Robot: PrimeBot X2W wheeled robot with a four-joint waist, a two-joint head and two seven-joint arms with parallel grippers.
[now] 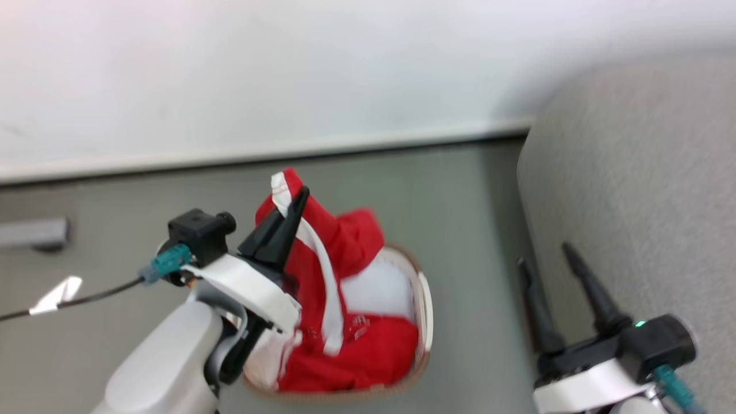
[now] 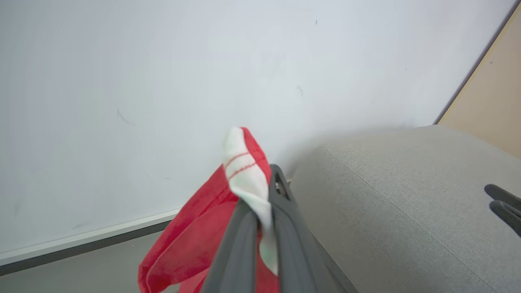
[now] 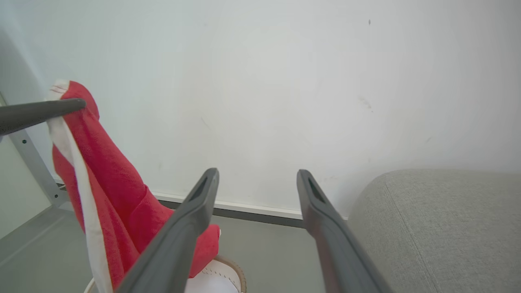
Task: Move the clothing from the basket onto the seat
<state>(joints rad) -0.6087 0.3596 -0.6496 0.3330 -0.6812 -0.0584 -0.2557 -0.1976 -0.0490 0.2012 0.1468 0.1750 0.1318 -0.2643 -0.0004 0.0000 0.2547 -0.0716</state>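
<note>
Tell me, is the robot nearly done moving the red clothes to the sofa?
Not nearly. The part of the sofa in view is bare. The left hand is shut on one red garment, held up over the basket. More red clothing lies inside. The right hand is open beside the sofa.

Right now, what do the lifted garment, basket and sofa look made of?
Garment: soft matte fabric, probably knit; it drapes and folds.
Basket: seemingly smooth white plastic with brown woven-look rim, though blurred.
Sofa: matte grey woven upholstery, with visible grain.
</note>
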